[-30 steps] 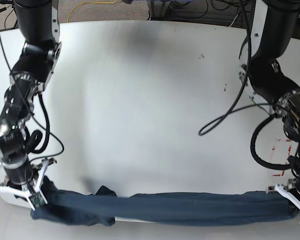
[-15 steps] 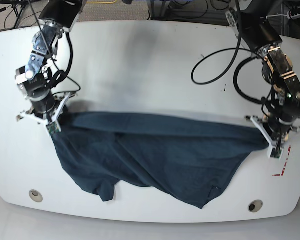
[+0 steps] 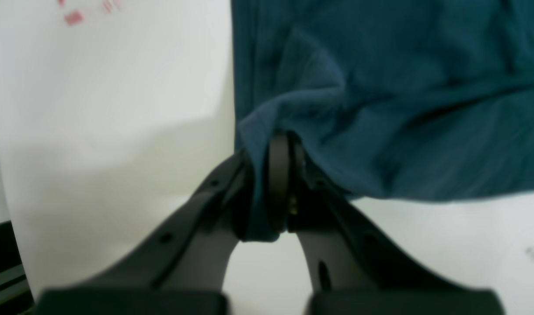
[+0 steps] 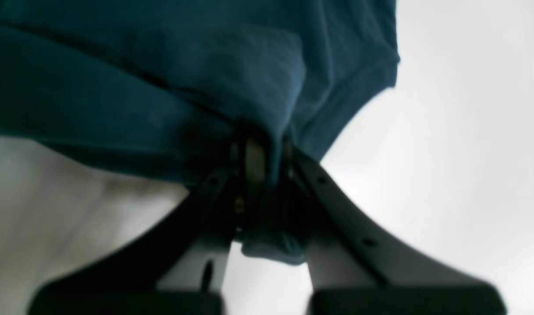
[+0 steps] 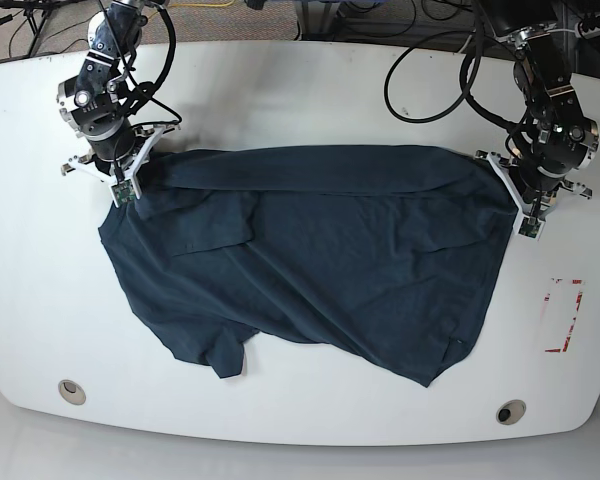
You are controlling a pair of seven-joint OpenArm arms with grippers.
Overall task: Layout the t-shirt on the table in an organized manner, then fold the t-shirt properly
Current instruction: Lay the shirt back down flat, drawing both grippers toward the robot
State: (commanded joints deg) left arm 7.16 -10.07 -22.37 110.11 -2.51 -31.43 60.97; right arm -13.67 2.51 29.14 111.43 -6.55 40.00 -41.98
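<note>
The dark navy t-shirt [image 5: 320,255] lies spread over the middle of the white table [image 5: 280,90], its far edge pulled fairly straight and its near part creased and slanting. My left gripper [image 5: 523,210] is shut on the t-shirt's far right corner; the left wrist view shows the t-shirt [image 3: 380,96] pinched between the fingers of the left gripper [image 3: 275,183]. My right gripper [image 5: 122,182] is shut on the far left corner; in the right wrist view the t-shirt [image 4: 140,83] bunches inside the right gripper [image 4: 260,183].
Two round grey grommet holes [image 5: 71,391] [image 5: 510,412] sit near the table's front edge. A red-white tape rectangle [image 5: 560,316] marks the right side. Black cables [image 5: 430,60] loop over the far right of the table.
Both grippers have drawn the t-shirt from the front edge far back across the table. The t-shirt has gone from a bunched strip to a spread sheet.
</note>
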